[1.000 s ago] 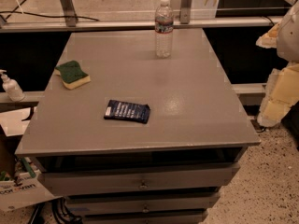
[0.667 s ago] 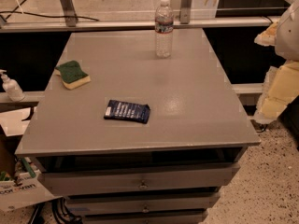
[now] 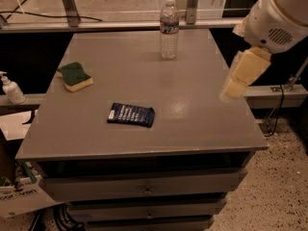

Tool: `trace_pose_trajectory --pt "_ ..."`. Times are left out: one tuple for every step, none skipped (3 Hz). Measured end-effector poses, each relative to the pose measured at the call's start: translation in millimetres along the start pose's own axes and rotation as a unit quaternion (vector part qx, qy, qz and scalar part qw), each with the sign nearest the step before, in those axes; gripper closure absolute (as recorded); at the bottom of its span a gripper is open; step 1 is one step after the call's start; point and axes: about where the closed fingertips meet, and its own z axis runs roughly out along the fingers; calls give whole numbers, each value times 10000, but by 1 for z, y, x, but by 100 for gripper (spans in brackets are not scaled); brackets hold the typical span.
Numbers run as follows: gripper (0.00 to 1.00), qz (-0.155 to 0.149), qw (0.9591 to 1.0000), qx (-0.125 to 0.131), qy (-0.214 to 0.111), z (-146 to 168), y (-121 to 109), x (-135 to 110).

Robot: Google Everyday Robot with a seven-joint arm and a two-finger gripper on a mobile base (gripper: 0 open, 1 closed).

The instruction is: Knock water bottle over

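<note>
3 things sit on the grey table (image 3: pixel 202 129): nearest a dark packet (image 3: pixel 131 115), then a green sponge (image 3: pixel 75 76) at left. The gripper (image 3: pixel 236 83) hangs over the right edge, and it is fully open. Farthest, the clear ribbed water bottle (image 3: pixel 169 30), white-capped and dark-banded, stands upright near the back edge.

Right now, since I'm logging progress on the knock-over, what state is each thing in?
water bottle: upright, capped, at the far edge of the table.
sponge: flat, green side up.
dark packet: flat, near mid-table.
pump bottle: upright, left of the table.
tool: hovers at the table's right edge, apart from the water bottle.
</note>
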Motion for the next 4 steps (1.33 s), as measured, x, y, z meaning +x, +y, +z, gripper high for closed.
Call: trace_pose_trajectory --pt "0 123 9995 77 -281 33 -30 -27" --pt "0 352 9977 186 -548 65 -67 -49" --pt "0 572 9944 296 -843 89 -101 -77" --pt "0 589 9939 303 -880 91 -104 -80"
